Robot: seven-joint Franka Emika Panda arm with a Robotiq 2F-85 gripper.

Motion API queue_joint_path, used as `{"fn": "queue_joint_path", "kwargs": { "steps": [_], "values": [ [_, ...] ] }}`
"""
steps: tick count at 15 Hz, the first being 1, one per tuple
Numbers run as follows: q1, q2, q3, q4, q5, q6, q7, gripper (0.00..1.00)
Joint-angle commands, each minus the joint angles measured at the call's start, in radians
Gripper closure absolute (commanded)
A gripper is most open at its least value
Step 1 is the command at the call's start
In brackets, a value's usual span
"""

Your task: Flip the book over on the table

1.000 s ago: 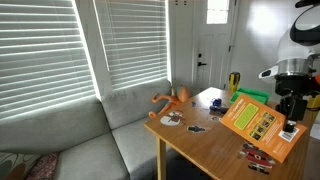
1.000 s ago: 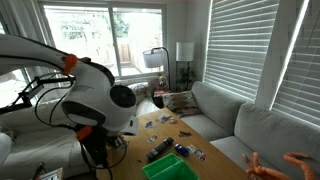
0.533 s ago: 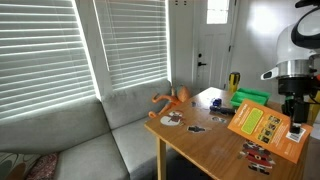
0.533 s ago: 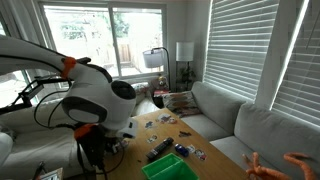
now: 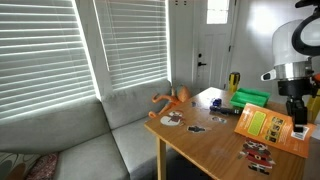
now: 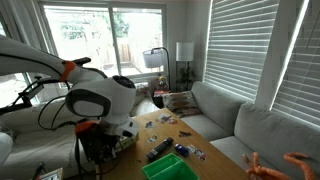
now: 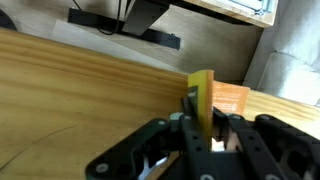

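Observation:
The book (image 5: 266, 126), yellow-orange with a lime green panel, stands tilted up over the right end of the wooden table (image 5: 200, 145), its picture face toward the camera. My gripper (image 5: 298, 128) is shut on the book's far right edge. In the wrist view the book's thin yellow edge (image 7: 203, 95) sits clamped between my two fingers (image 7: 207, 128), and its orange face (image 7: 232, 98) shows to the right. In an exterior view the arm's white body (image 6: 95, 105) and the gripper hide the book.
A bright green ridged box (image 5: 251, 97) (image 6: 167, 167) stands behind the book. Small picture cards (image 5: 170, 119) and a dark remote (image 6: 159, 149) lie scattered on the table. An orange toy (image 5: 170, 99) sits at the far edge. A grey sofa (image 5: 90, 140) lies alongside.
The book has been tipped flatter and carried right with my gripper. The arm has swung with it.

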Motion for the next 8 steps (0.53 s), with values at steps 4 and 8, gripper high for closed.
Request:
{"fn": "queue_joint_path", "kwargs": {
  "steps": [4, 8],
  "values": [
    [-0.007, 0.004, 0.052, -0.007, -0.105, 0.144, 0.122, 0.49],
    [-0.011, -0.005, 0.062, -0.004, -0.158, 0.158, 0.167, 0.21]
  ]
}}
